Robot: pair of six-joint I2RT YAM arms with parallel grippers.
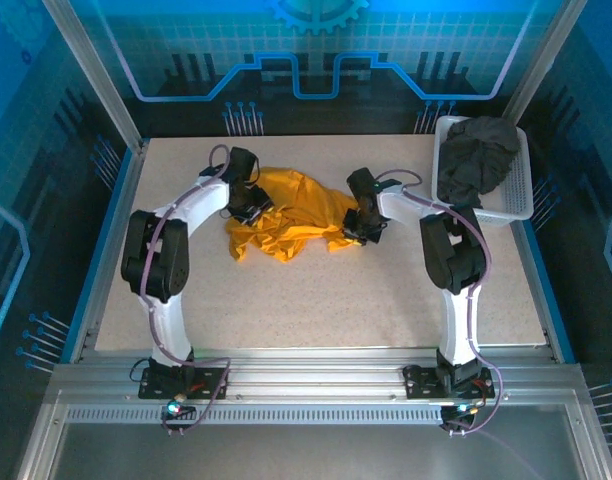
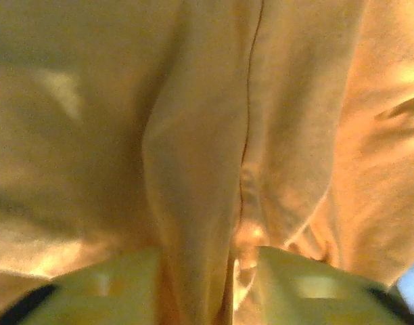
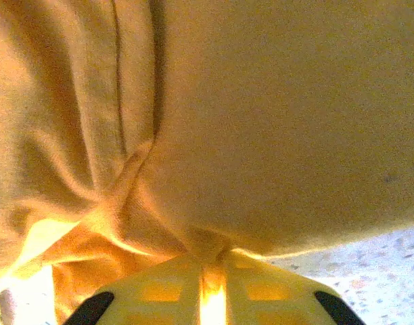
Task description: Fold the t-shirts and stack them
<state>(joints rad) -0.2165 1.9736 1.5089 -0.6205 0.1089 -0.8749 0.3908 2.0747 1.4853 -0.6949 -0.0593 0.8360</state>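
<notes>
Yellow-lit fingers (image 3: 159, 288) of the right gripper (image 3: 210, 261) pressed together on a bunched fold of the orange-yellow t-shirt (image 3: 261, 122).

From above: right gripper (image 1: 358, 228) at the right edge of the crumpled orange-yellow t-shirt (image 1: 291, 215), left gripper (image 1: 254, 205) at its upper left edge, cloth heaped between the two on the speckled table (image 1: 336, 300), toward the far side. From the left wrist: left gripper (image 2: 208, 261) part open, fingers (image 2: 119, 284) apart, with a thick ridge of orange cloth running down between them; cannot tell whether gripped or only straddled. Farther off, the dark charcoal grey t-shirt (image 1: 478, 155), piled unfolded in the white mesh basket (image 1: 516, 205) at the table's far right corner, well apart from the orange one.
</notes>
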